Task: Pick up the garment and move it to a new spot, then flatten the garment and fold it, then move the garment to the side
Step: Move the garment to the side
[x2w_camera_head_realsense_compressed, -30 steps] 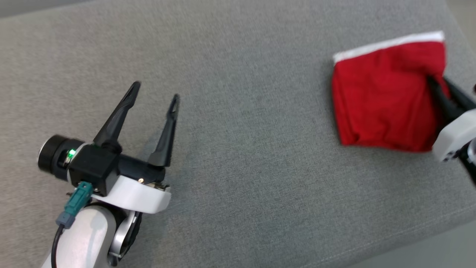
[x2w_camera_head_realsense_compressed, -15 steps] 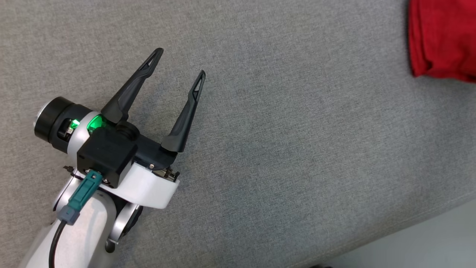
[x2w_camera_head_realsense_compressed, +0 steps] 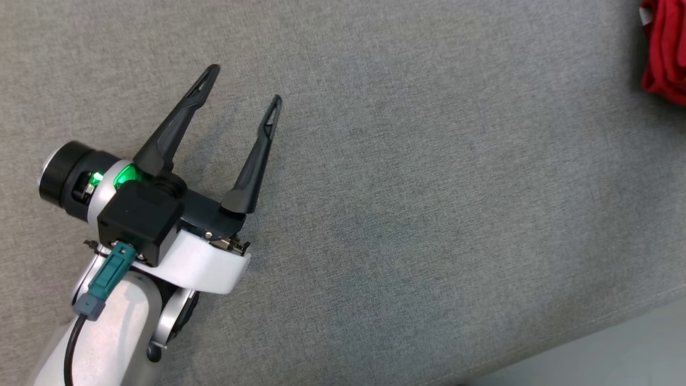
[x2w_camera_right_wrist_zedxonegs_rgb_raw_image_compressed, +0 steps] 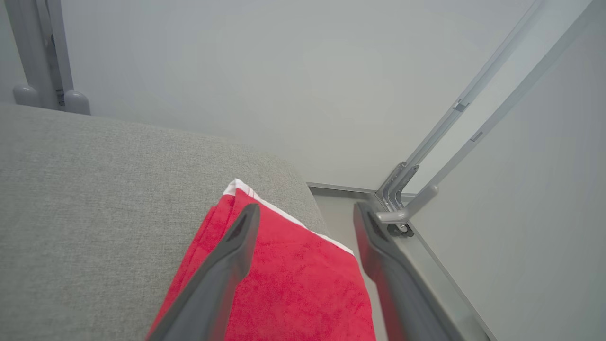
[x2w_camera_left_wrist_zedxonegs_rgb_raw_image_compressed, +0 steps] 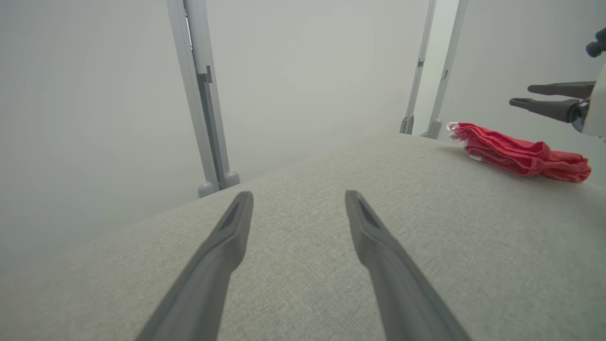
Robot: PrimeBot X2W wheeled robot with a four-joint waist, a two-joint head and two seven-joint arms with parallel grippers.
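The garment (x2w_camera_head_realsense_compressed: 664,53) is red with a white trim and lies folded on the grey padded surface at the far right edge of the head view. In the right wrist view the garment (x2w_camera_right_wrist_zedxonegs_rgb_raw_image_compressed: 293,284) lies near the surface's corner, under my right gripper (x2w_camera_right_wrist_zedxonegs_rgb_raw_image_compressed: 307,208), whose fingers stand apart with nothing between them. In the left wrist view the garment (x2w_camera_left_wrist_zedxonegs_rgb_raw_image_compressed: 516,154) is a low red bundle, and the right gripper (x2w_camera_left_wrist_zedxonegs_rgb_raw_image_compressed: 521,94) hovers just above its right end. My left gripper (x2w_camera_head_realsense_compressed: 245,84) is open and empty over bare fabric, far to the garment's left; its fingers (x2w_camera_left_wrist_zedxonegs_rgb_raw_image_compressed: 227,246) point along the surface.
The grey fabric surface (x2w_camera_head_realsense_compressed: 429,214) ends at a front edge at the lower right, with pale floor (x2w_camera_head_realsense_compressed: 616,354) beyond. Metal frame posts (x2w_camera_left_wrist_zedxonegs_rgb_raw_image_compressed: 199,94) (x2w_camera_left_wrist_zedxonegs_rgb_raw_image_compressed: 426,71) stand behind the surface. A frame bracket (x2w_camera_right_wrist_zedxonegs_rgb_raw_image_compressed: 407,208) sits off the corner beside the garment.
My right gripper has opened and let go of the garment, which now lies on the surface. The head camera has shifted, so the garment sits at the picture's right edge. The left gripper stays open.
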